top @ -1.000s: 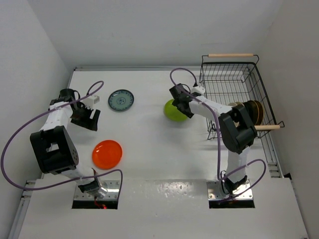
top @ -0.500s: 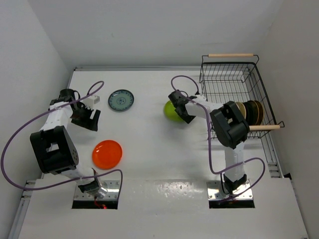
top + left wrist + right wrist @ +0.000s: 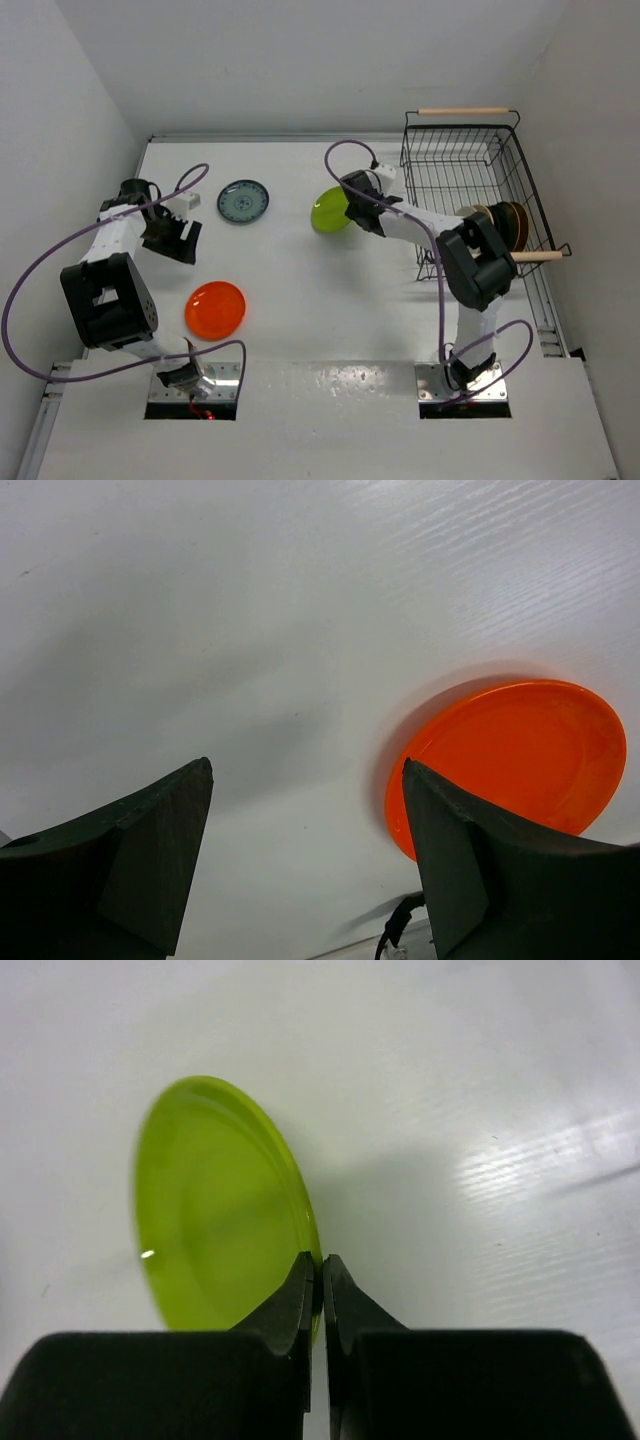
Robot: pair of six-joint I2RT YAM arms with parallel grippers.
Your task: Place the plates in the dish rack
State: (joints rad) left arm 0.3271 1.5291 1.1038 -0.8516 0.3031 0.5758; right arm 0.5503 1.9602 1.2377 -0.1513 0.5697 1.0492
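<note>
Three plates outside rack: lime green round plate point(image 3: 328, 211), orange-red round plate point(image 3: 215, 309), teal patterned round plate point(image 3: 243, 201); well apart over the white table point(image 3: 300, 330).
Right gripper point(image 3: 318, 1265): jaws pinched tight on the lime green round plate's rim. The plate is tipped up, probably so that it slots in upright.
Left gripper point(image 3: 308, 865): jaws spread wide, holding nothing, poised beside the orange-red round plate, likely the next pick.
Black wire dish rack point(image 3: 460, 127): at the table's right side; dark plates point(image 3: 500, 222) stand on edge inside.
Lime plate position: just left of the rack, not yet over it.
</note>
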